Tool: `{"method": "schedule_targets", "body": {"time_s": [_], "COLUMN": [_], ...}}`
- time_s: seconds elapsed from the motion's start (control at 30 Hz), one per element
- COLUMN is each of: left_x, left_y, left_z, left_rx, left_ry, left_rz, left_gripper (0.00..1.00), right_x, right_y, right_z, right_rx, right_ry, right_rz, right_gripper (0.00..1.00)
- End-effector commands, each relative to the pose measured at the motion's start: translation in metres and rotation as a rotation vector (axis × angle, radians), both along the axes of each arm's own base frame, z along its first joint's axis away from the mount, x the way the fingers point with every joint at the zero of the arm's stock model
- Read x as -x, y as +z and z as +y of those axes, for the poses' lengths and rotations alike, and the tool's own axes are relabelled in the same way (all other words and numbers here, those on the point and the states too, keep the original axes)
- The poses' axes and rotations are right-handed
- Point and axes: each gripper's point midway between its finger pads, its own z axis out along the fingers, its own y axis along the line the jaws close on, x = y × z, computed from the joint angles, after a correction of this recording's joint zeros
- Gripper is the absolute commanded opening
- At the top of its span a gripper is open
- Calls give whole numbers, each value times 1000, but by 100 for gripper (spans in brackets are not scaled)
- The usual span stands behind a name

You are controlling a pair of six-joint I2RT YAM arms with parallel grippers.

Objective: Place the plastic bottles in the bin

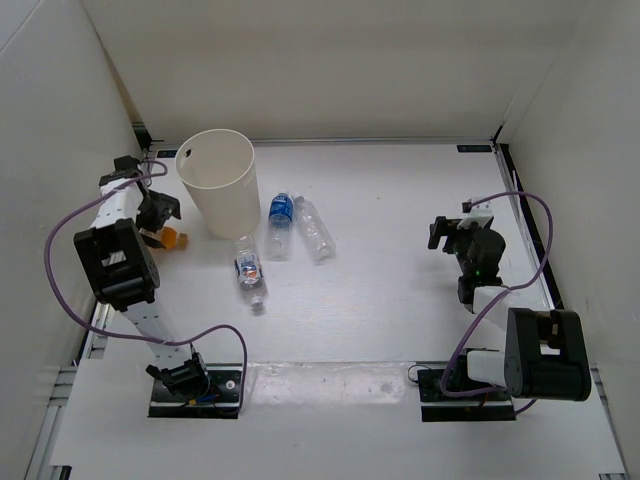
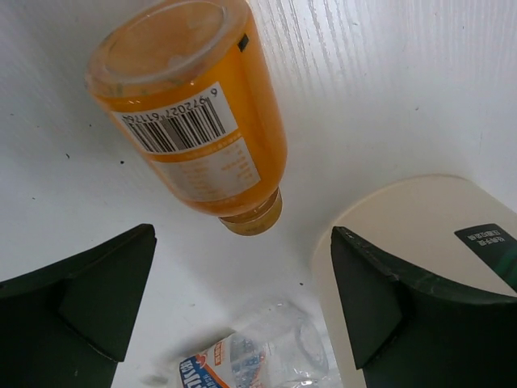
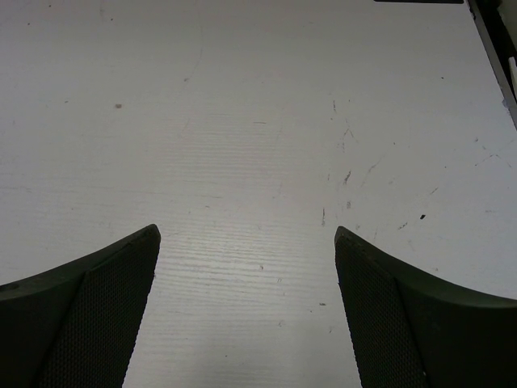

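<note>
Left gripper point(image 2: 242, 263) gapes wide, holding nothing; the orange bottle point(image 2: 194, 113) lies on the table point(image 3: 242, 121) at its 12 o'clock, apart from both fingers; right gripper point(image 3: 246, 242) is spread wide over bare tabletop; farther out lie the red-and-blue-labelled bottle point(image 1: 250, 271), then the blue-labelled bottle point(image 1: 280, 222) and the unlabelled bottle point(image 1: 316, 231) — all at 4 to 5 o'clock of the upright bin point(image 1: 221, 185).

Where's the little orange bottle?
In the top view, the orange bottle lies at the table's far left, left of the cream bin, just ahead of the open left gripper.
</note>
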Motion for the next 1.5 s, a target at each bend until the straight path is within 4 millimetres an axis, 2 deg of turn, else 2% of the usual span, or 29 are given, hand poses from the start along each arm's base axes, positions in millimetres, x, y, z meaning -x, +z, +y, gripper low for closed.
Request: {"method": "schedule_targets", "body": {"time_s": [0.0, 0.23, 0.27, 0.3, 0.43, 0.5, 0.57, 0.6, 0.67, 0.7, 0.73, 0.8, 0.83, 0.9, 0.93, 0.97, 1.0, 1.03, 1.07, 1.1, 1.17, 1.2, 1.23, 1.3, 1.33, 1.37, 1.47], "left_x": [-2, -5, -5, -4, -9, -12, -9, -9, -8, -6, -5, -3, -3, 1, 1, 1, -2, -4, -9, -15, -25, -34, -39, -51, -54, -57, -63], "left_y": [21, 4, -2, -6, -31, -34, -42, -42, -38, -39, -34, -28, -17, -11, 5, 10, 28, 35, 42, 66, 84, 112, 122, 161, 169, 188, 224], "left_z": [16, 36, 37, 37, 31, 30, 25, 24, 24, 23, 23, 23, 24, 20, 17, 15, 12, 11, 9, 7, 7, 6, 4, -2, -4, -5, -13], "left_rx": [-54, -18, -8, 3, 88, 98, 130, 131, 125, 125, 122, 108, 98, 110, 104, 112, 110, 110, 102, 94, 78, 63, 54, 20, 12, -8, -53], "left_ry": [27, 82, 83, 87, 82, 77, 73, 75, 74, 76, 75, 73, 79, 96, 106, 111, 116, 123, 115, 103, 91, 72, 47, -6, -19, -30, -67], "left_rz": [-42, 9, 23, 31, 64, 64, 84, 84, 71, 75, 61, 60, 38, 36, -10, -25, -96, -120, -154, -227, -286, -359, -389, -484, -501, -549, -650], "left_gripper": [100, 100, 100, 100, 100, 100, 96, 89, 82, 74, 70, 70, 70, 66, 62, 62, 58, 54, 54, 50, 46, 46, 43, 43, 43, 43, 43], "right_x": [-11, -11, -11, -10, -10, -9, -9, -10, -10, -10, -10, -10, -10, -10, -10, -10, -9, -10, -10, -10, -10, -10, -10, -10, -11, -10, -10], "right_y": [23, 25, 23, 24, 25, 23, 23, 24, 23, 25, 24, 25, 23, 23, 23, 24, 22, 24, 24, 23, 25, 24, 25, 23, 24, 23, 24], "right_z": [-1, -1, -3, 8, 10, 12, 12, 11, 12, 12, 12, 10, 11, 11, 10, 10, 9, 9, 9, 9, 9, 7, 7, 8, 8, 7, 8], "right_rx": [2, 1, 1, 2, 2, 2, 2, 3, 3, 3, 4, 5, 6, 6, 8, 8, 9, 9, 8, 9, 9, 8, 7, 9, 9, 6, 9], "right_ry": [-10, -14, -18, 8, 12, 16, 16, 16, 17, 17, 18, 13, 16, 15, 13, 12, 12, 12, 10, 12, 11, 6, 7, 9, 11, 7, 11], "right_rz": [-65, -67, -61, -66, -66, -61, -61, -65, -63, -66, -65, -68, -65, -65, -65, -67, -64, -68, -70, -67, -73, -68, -73, -65, -70, -66, -70], "right_gripper": [90, 90, 90, 90, 90, 90, 90, 90, 90, 90, 90, 90, 90, 90, 90, 90, 90, 90, 90, 90, 90, 90, 90, 90, 90, 90, 90]}}
